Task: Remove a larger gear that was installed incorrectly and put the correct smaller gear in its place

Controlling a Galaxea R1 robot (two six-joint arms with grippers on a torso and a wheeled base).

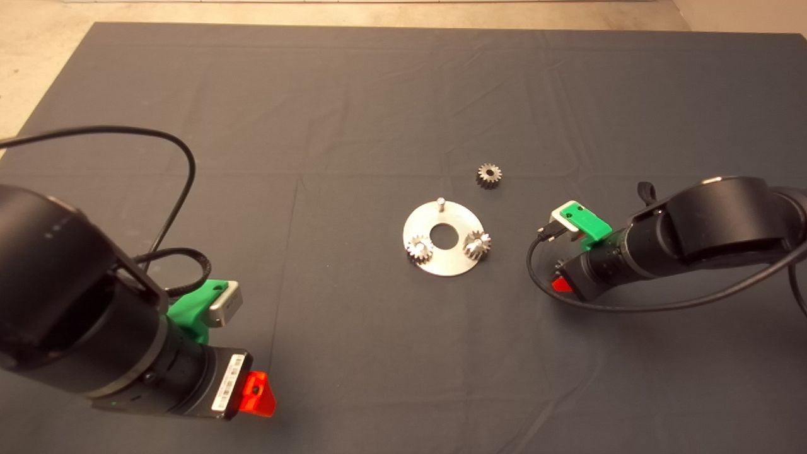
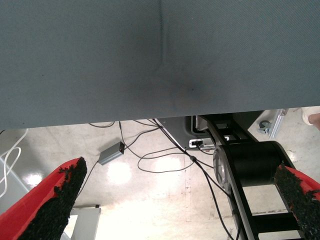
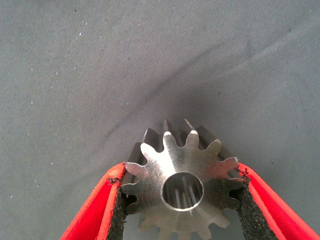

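Observation:
My right gripper (image 3: 182,197) is shut on the larger gear (image 3: 182,165), a shiny steel gear with flared teeth and a centre hole, held close over the dark mat. In the head view this gripper (image 1: 561,284) is to the right of the round steel plate (image 1: 444,260), and the larger gear is hidden under it. The smaller gear (image 1: 489,174), shiny steel, lies on the mat just beyond the plate's far right side. The plate carries two bright small gears (image 1: 418,250) (image 1: 476,244) and a bare pin (image 1: 441,202) at its far edge. My left gripper (image 1: 255,394) is open, parked at the lower left.
The right arm's black cable (image 1: 599,306) loops over the mat near the gripper. The left arm's cable (image 1: 183,183) arcs above the left side. The left wrist view shows the mat's edge (image 2: 150,117), the floor and loose cables (image 2: 165,160) below.

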